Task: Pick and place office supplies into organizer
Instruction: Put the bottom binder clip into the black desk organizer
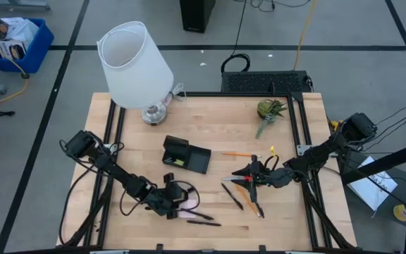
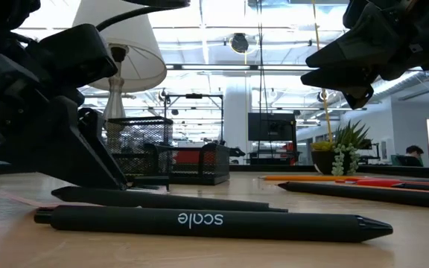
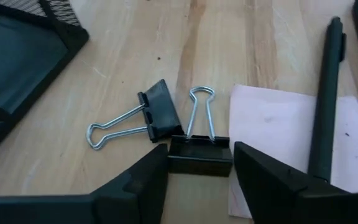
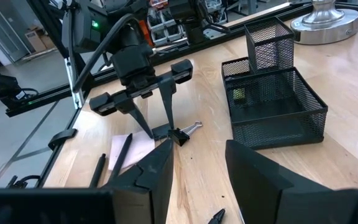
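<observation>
Two small black binder clips lie on the wooden table next to the pink sticky-note pad [image 3: 278, 137]. My left gripper [image 3: 201, 163], at the table's near left [image 1: 169, 200], is closing on the nearer clip [image 3: 201, 154]; the other clip [image 3: 157, 118] lies free beside it. The black mesh organizer [image 1: 186, 155] stands at mid-table. My right gripper [image 4: 197, 168] is open and empty, raised above the red-handled scissors [image 1: 241, 179]. Black pens [image 1: 231, 196] [image 2: 199, 219], two orange pencils [image 1: 238, 154] and a tiny yellow piece [image 1: 271, 149] lie on the table. My left gripper is about to pinch the nearer clip's black body by its two short ends [image 3: 174, 155] between its two fingers. The fingers [image 4: 166, 106] come down from above, slanting. The clip lies on the table, and its wire handles [image 3: 201, 112] point away from the gripper.
A white lamp [image 1: 136, 60] stands at the far left and a green plant sprig [image 1: 269, 111] at the far right. Two pens [image 1: 201, 219] lie near the front edge, close by the left gripper. One pen [image 3: 325, 99] lies across the pink pad.
</observation>
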Controlling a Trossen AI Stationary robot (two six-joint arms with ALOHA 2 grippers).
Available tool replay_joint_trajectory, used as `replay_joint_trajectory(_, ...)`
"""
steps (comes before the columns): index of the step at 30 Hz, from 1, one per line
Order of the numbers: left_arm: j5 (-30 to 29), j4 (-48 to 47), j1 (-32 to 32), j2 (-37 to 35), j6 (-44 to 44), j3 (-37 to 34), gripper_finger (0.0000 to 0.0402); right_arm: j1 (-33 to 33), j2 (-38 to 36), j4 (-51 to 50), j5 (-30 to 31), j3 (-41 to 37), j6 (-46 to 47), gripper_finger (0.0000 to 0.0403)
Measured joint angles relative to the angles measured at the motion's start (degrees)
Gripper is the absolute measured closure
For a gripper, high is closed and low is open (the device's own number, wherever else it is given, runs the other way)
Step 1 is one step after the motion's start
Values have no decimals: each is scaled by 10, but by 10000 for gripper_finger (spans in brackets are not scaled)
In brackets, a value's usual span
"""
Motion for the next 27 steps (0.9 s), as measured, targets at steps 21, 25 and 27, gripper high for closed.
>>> replay_joint_trajectory(21, -108, -39, -60, -13, -160, 0, 246, 0, 0, 0, 0, 0, 0, 264)
replay_joint_trajectory(25, -147, -86, -66, -38, -215, 0, 240, 0, 0, 0, 0, 0, 0, 264)
replay_joint_trajectory(27, -168, -107, -66, -53, -238, 0, 238, 0, 0, 0, 0, 0, 0, 264)
